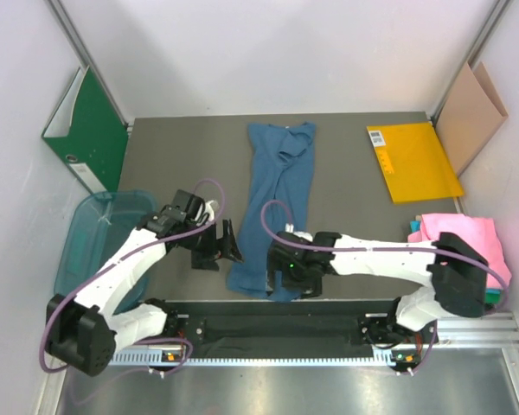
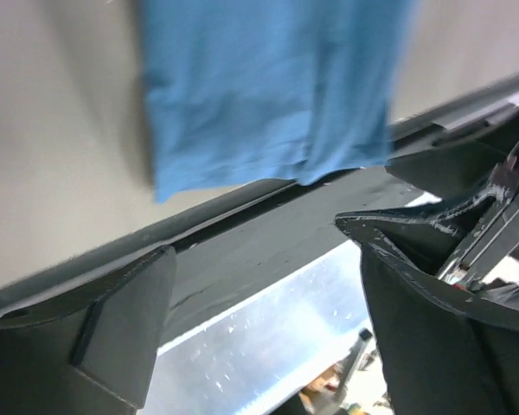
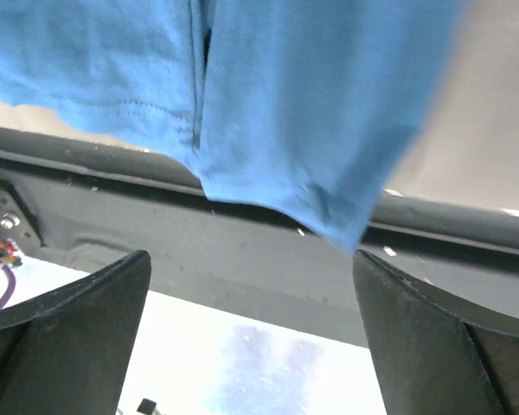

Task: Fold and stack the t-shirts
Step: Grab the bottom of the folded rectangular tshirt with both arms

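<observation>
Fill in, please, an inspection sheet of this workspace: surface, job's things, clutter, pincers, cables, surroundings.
Surface: grey table, with a dark rail along its near edge.
Job's things: blue shirt folded into a long strip in the centre, its hem at the near edge; pink shirt bunched at the right edge.
Clutter: orange folder lying flat, far right; teal bin at the left edge.
Grippers: left pincer and right pincer are both open and hold nothing, one on each side of the blue shirt's hem.
Cables: a purple cable loops over each arm; no snag seen.
Surroundings: green binder leans on the left wall, brown cardboard on the right wall.
</observation>
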`<state>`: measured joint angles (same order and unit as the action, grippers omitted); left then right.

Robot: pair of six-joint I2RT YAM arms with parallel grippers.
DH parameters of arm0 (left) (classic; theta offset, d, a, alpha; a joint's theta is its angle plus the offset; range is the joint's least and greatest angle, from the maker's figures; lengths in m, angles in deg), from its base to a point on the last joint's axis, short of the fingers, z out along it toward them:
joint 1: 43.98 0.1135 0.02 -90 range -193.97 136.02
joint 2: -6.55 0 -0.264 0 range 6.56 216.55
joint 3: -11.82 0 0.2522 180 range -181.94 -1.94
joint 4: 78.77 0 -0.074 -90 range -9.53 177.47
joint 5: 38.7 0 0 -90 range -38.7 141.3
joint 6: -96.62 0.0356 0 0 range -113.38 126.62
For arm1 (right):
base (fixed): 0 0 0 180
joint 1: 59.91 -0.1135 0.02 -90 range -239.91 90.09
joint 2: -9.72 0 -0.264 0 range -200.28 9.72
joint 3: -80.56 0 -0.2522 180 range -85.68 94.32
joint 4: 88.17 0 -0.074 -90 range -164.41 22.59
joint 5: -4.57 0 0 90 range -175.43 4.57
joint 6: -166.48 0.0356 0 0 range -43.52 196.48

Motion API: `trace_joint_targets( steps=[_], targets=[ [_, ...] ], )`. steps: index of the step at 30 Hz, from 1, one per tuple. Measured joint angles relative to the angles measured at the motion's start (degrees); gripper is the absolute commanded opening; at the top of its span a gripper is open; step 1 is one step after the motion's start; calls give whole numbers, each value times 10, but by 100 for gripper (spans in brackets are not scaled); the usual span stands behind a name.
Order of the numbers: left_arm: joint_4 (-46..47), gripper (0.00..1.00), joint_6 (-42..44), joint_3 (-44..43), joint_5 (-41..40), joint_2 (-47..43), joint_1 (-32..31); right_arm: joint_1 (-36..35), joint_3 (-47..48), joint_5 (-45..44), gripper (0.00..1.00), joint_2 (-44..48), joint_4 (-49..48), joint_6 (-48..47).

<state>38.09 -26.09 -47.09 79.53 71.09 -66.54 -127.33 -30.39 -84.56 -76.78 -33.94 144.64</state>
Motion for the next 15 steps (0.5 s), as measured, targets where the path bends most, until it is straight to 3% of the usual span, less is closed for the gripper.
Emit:
trace_joint_targets(
  steps=[4, 9, 15],
  targets=[
    [17, 71, 2, -13, 21, -16, -16, 4, 0, -39, 100, 62, 41, 1],
    [49, 67, -7, 20, 52, 26, -47, 38, -10, -72, 100, 97, 47, 0],
    [116, 63, -36, 40, 73, 76, -129, 102, -52, -82, 100, 108, 40, -7]
  ],
)
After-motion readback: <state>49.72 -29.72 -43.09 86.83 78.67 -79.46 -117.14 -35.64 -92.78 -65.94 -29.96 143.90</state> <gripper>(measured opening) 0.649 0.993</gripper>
